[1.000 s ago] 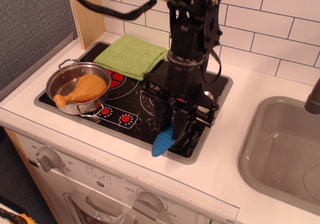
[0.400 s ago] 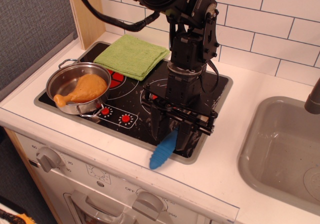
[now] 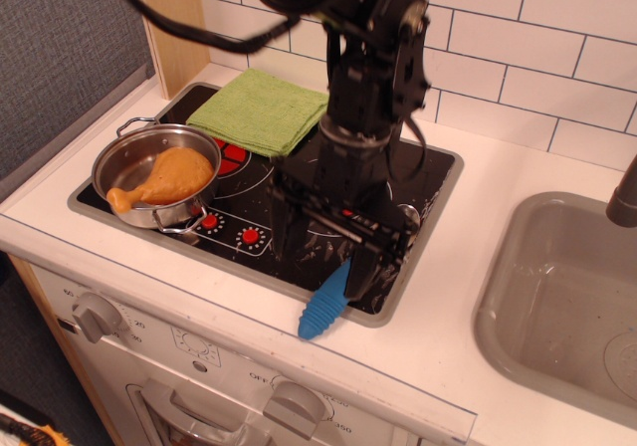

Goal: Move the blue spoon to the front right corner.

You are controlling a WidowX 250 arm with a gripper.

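Blue spoon is seen lying at the front right corner of the black cooktop, ribbed handle end projecting over the grey rim onto the white counter; its bowl end shows partly just right of the gripper. Gripper is positioned just over the glass with fingers spread wide apart, nothing held between them; right finger is beside the handle's upper end, contact cannot be told. Steel pot with a toy chicken drumstick inside is set at the front left of the cooktop. Folded green cloth is laid at the back left. Grey sink is noted to the right
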